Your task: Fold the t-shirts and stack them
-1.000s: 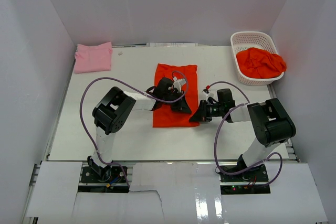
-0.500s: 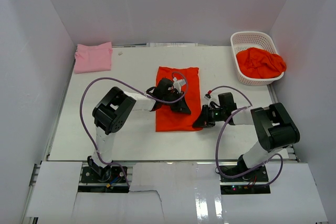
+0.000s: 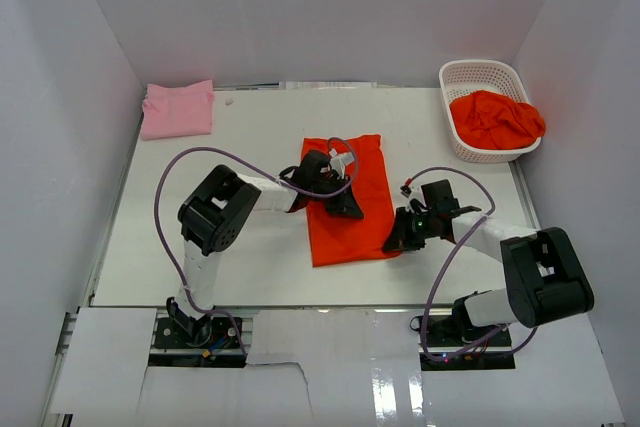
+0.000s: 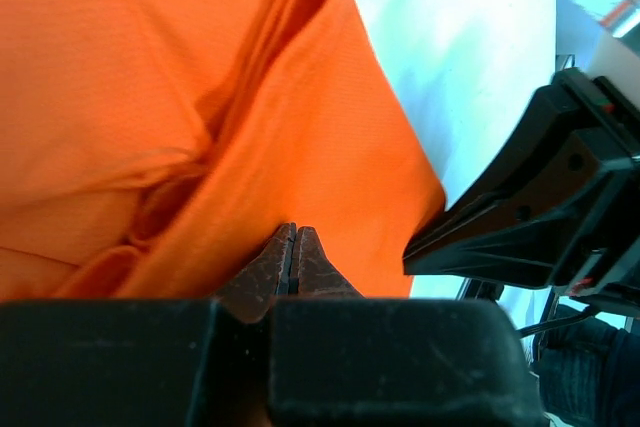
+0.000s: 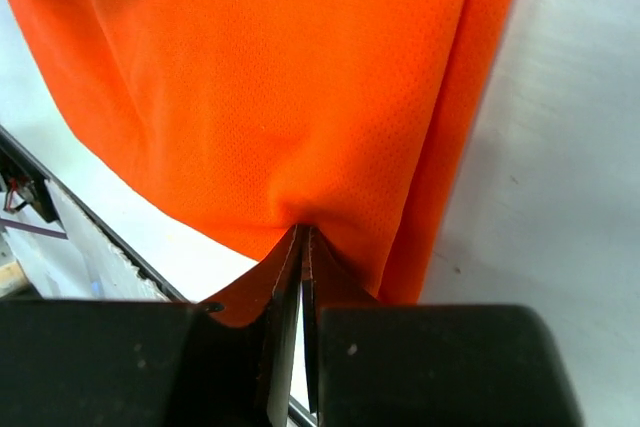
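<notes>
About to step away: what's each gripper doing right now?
Left gripper: closed, tips on the orange t-shirt; grip on cloth cannot be told.
Right gripper: closed, pinching the same t-shirt's edge.

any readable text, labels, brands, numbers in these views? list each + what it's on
No readable text in any view.
orange shirt: plain, no print.
pink shirt: plain, no print.
basket: no label visible.
left arm, right arm: no legible markings.
</notes>
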`<state>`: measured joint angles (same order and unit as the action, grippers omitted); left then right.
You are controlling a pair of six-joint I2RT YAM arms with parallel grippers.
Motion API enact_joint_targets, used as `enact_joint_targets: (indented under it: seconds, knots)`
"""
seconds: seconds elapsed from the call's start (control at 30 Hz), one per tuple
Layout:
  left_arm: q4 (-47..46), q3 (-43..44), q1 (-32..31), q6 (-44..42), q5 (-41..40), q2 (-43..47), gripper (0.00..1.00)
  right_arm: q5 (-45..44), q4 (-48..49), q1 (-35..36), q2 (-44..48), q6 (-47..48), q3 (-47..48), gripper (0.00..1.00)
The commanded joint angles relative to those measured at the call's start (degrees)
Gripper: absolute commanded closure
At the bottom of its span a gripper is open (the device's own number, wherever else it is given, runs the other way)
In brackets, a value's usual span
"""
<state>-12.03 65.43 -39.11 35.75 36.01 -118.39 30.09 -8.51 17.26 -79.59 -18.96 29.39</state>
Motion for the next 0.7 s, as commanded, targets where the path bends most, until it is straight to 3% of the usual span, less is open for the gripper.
enact_joint_targets:
  seconds: [0.0, 0.1, 0.13, 0.2, 0.23, 0.27, 0.37, 0.4, 0.5, 0.57, 0.67]
  knots:
    - [-0.01, 1.02, -0.09, -1.03, 0.29, 0.17, 0.97, -6.35, -7.91, -0.38, 1.71, 2.7, 0.14, 0.91]
    - [-0.01, 0.67, -0.09, -1.38, 0.03, 0.18, 0.97, -5.31, -8.36, -0.38, 5.31, 3.49, 1.02, 0.79]
    - [-0.01, 0.58, -0.09, -1.47, -0.15, 0.18, 0.97, -4.34, -8.19, -0.38, 6.28, 4.62, 1.46, 0.62]
    - [0.86, 0.84, -0.09, -1.73, -0.32, 0.79, 0.98, -1.7, -7.84, -0.38, 9.78, 5.77, 3.13, 0.55]
    - [1.48, 0.93, -0.09, -1.99, -0.85, 1.4, 0.97, -1.78, -8.18, -0.38, 11.2, 6.3, 3.74, 0.4]
    - [2.36, 1.28, -0.09, -2.26, -1.46, 3.32, 0.95, -2.74, -8.53, -0.47, 12.52, 6.3, 5.05, 0.37]
    - [7.27, 3.21, -0.09, -4.28, -4.71, 7.63, 0.84, -3.28, -10.9, -0.47, 16.04, 6.48, 7.43, 0.34]
    - [8.68, 3.65, -0.09, -5.41, -5.76, 10.95, 0.76, -3.28, -12.13, -0.38, 16.66, 6.57, 9.35, 0.33]
    - [17.53, 6.37, -0.09, -7.96, -9.72, 16.24, 0.66, -6.87, -18.54, -0.38, 16.23, 7.1, 12.87, 0.35]
    - [24.38, 9.35, 0.0, -8.67, -11.56, 18.62, 0.64, -12.05, -23.64, -0.47, 15.26, 7.62, 14.38, 0.4]
    - [30.21, 10.95, -0.09, -8.68, -13.32, 21.78, 0.61, -14.09, -25.76, -0.91, 13.25, 8.32, 13.95, 0.4]
